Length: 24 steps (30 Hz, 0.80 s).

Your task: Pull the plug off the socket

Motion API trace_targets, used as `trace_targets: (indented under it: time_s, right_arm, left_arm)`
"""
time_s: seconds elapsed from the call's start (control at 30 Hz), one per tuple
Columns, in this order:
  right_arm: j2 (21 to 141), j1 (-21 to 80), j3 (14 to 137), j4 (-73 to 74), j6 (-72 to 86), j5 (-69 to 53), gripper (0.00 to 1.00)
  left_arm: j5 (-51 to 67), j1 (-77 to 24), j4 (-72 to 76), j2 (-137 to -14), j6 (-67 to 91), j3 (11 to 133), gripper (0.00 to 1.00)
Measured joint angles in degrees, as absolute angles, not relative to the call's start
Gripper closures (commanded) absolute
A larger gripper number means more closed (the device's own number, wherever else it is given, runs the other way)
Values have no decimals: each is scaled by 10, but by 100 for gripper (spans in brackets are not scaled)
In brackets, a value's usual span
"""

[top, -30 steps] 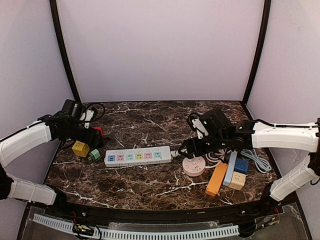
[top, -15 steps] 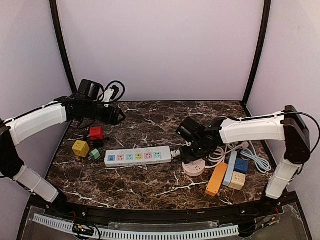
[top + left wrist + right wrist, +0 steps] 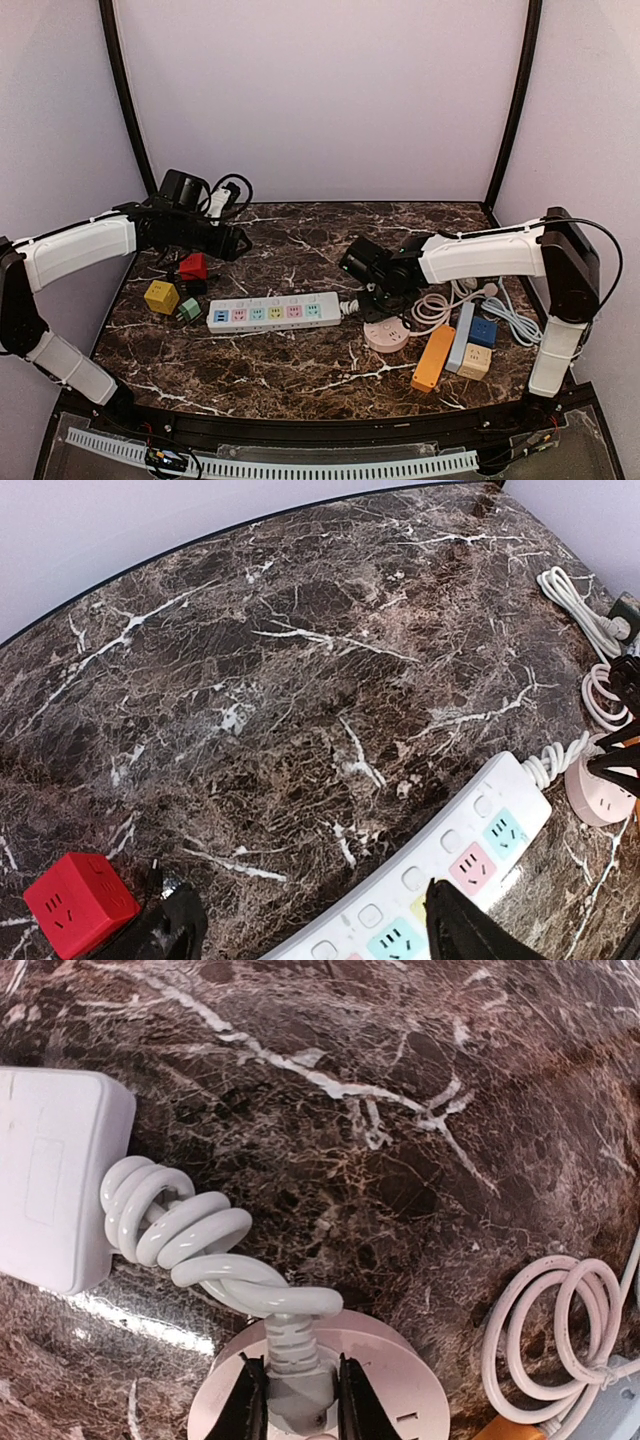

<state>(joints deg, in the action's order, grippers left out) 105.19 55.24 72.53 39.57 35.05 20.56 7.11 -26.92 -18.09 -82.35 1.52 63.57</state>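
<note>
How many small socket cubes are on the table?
5: red cube, yellow cube, green cube at left; blue cube, tan cube at right. More may be hidden.

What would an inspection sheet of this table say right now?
Surface: dark veined marble table.
Job's things: white plug seated in pink round socket, corded to white power strip.
Clutter: red cube, yellow cube, green adapter, orange strip, blue cube, beige cube.
Pincers: right pincer closed on the plug; left pincer open, holding nothing.
Cables: twisted white cord; coiled white cable beside socket.
Surroundings: pale walls, black frame posts.
</note>
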Motion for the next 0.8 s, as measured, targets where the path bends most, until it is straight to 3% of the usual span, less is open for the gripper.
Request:
trace_targets:
  time_s: [0.07,0.37,0.8]
  right_arm:
    - [1052,552,726,395,352,207,100]
    - [1046,552,726,389,361,202,100]
    - [970,552,696,318,383,151,100]
  left_arm:
    - [76,-269,-178,-823,17,636,25]
    - [116,-335,-162,-821,66,628,25]
    - [141,-500,119,-769,391,411,24]
